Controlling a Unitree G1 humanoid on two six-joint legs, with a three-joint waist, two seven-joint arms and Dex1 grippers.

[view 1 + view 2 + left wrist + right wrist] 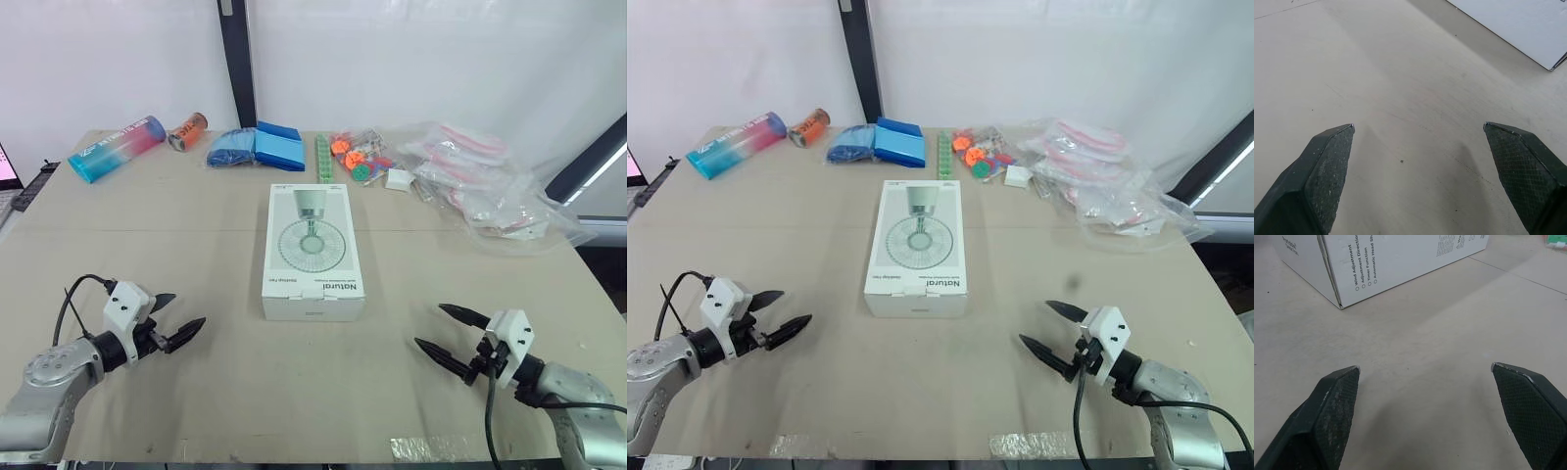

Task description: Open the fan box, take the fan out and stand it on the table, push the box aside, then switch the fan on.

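The fan box (313, 253) lies closed and flat on the counter (147, 225), ahead of the left gripper (189, 308) and the right gripper (429, 324), between them. Both hold their fingers apart and empty, probably ready to reach its sides.

The fan box (313, 252) lies flat and closed at the centre of the table (196, 235), with the printed fan picture facing up. The left gripper (189, 308) sits near the front left of the box, fingers spread and clear of it. The right gripper (429, 324) sits near the front right, fingers likewise spread. Along the far edge lie a pink-and-blue cylinder (116, 147), an orange can (188, 130), blue bags (255, 147), a green strip (322, 157) and clear plastic bags (480, 181).
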